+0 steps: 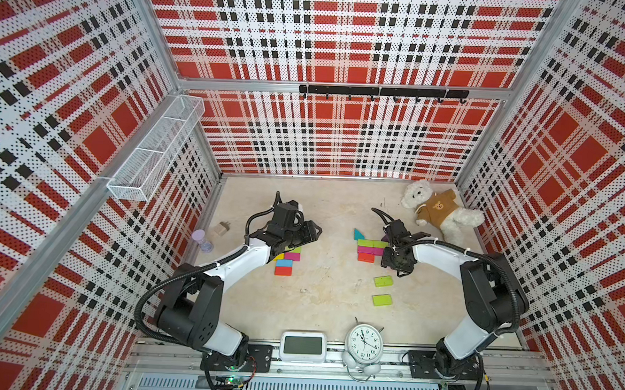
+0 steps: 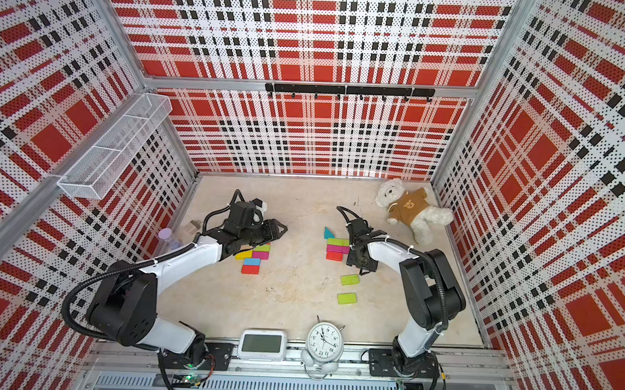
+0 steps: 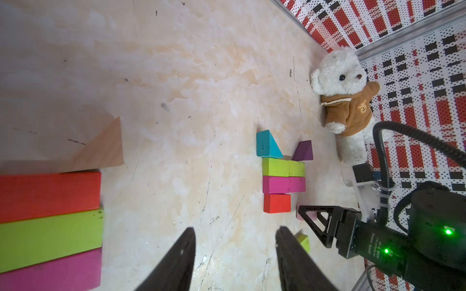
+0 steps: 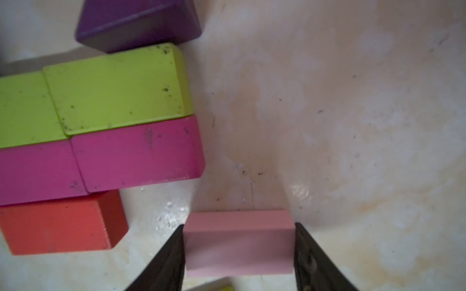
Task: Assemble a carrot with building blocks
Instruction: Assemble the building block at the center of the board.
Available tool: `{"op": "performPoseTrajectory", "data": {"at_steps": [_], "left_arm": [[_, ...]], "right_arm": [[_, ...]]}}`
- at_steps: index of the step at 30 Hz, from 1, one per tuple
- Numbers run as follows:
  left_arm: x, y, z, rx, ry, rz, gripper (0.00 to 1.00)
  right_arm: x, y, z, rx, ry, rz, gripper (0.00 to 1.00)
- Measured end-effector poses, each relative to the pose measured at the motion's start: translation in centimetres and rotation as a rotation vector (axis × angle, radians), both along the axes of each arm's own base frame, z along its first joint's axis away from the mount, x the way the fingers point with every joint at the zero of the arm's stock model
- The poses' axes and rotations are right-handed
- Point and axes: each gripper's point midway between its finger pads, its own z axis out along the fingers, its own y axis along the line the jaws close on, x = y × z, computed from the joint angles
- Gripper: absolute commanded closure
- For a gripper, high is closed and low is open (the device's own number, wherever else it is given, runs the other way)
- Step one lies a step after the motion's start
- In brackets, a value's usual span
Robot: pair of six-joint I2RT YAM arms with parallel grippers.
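Note:
A flat group of building blocks lies right of centre: a teal wedge [image 1: 358, 234], a lime row [image 1: 370, 243], a magenta row [image 1: 370, 250] and a red-orange brick [image 1: 366, 257], with a purple wedge [image 4: 138, 22] at the lime end. My right gripper [image 4: 238, 224] is shut on a pink brick [image 4: 238, 249] just off the table beside the red-orange brick [image 4: 63, 224]. My left gripper [image 3: 235, 227] stands open and empty over bare table, next to a second pile with blue [image 1: 283, 263] and red [image 1: 283, 271] bricks. Two lime bricks [image 1: 383, 281] [image 1: 382, 300] lie loose.
A teddy bear [image 1: 441, 208] lies at the back right. An alarm clock [image 1: 364, 345] and a digital clock [image 1: 302, 345] stand at the front edge. A lilac hourglass [image 1: 202, 240] and a beige plug cube [image 1: 222, 229] sit at the left. A wire basket [image 1: 153, 152] hangs on the left wall.

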Motion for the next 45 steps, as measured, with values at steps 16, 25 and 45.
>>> {"op": "performPoseTrajectory", "data": {"at_steps": [16, 25, 45], "left_arm": [[0.0, -0.5, 0.2, -0.001, -0.004, -0.009, 0.45], [0.0, -0.5, 0.2, -0.002, -0.004, -0.010, 0.45], [-1.5, -5.4, -2.6, 0.034, 0.053, -0.126, 0.72]], "right_arm": [[1.5, 2.7, 0.3, 0.026, -0.014, 0.047, 0.40], [1.6, 2.7, 0.3, 0.027, -0.017, 0.047, 0.29], [1.2, 1.7, 7.0, 0.094, -0.189, 0.027, 0.56]]}}
